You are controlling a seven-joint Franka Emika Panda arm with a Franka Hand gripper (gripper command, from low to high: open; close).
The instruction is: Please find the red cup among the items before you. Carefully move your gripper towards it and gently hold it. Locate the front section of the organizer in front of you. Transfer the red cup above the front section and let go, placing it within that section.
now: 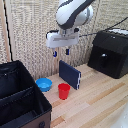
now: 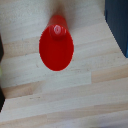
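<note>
Nearest the exterior camera, the black soft-fabric organizer (image 1: 20, 95) shows its tagged front section (image 1: 22, 116). Blue-tipped fingers (image 1: 54, 52) of the gripper (image 1: 60, 51) hang spread and empty under a flat white block, the bulky arm rising behind. At its 6 o'clock, well below, the tapered red cup (image 1: 64, 91) stands upright on pale plank wood (image 1: 95, 100). A shallow blue bowl (image 1: 44, 84) sits at the cup's 10 o'clock, a dark blue slab (image 1: 70, 74) at 12.

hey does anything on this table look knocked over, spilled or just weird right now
Nothing looks spilled or knocked over. The red cup stands upright beside the blue bowl. One oddity: the dark blue slab stands on its edge behind the cup, tilted, where a bump might topple it.
</note>
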